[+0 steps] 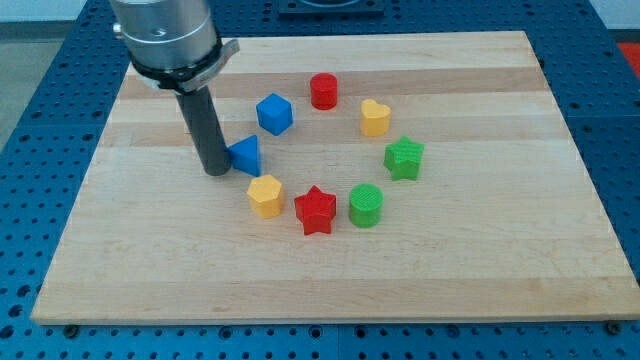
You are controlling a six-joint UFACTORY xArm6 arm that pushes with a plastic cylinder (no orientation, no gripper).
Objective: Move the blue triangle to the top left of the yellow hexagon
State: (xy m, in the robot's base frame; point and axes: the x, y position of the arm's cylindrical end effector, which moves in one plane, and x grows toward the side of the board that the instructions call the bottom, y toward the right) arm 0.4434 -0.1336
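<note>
**Rod meets blue triangle on the wooden board**

My tip (216,172), the lower end of a straight dark rod with no jaws to spread or press together, rests on the pale wooden board (480,260), touching the small blue triangular block (246,155) from its 9 o'clock side. That blue triangle sits at 11 o'clock of the yellow hexagonal block (265,195), just beside it. The blocks form a loose ring: a blue cube (274,114) at 11 o'clock, a red cylinder (323,91) at 12, a yellow heart-shaped block (374,117) at 2, a green star-shaped block (404,158) at 3, a green cylinder (366,205) at 5, a red star-shaped block (315,209) at 6.
</note>
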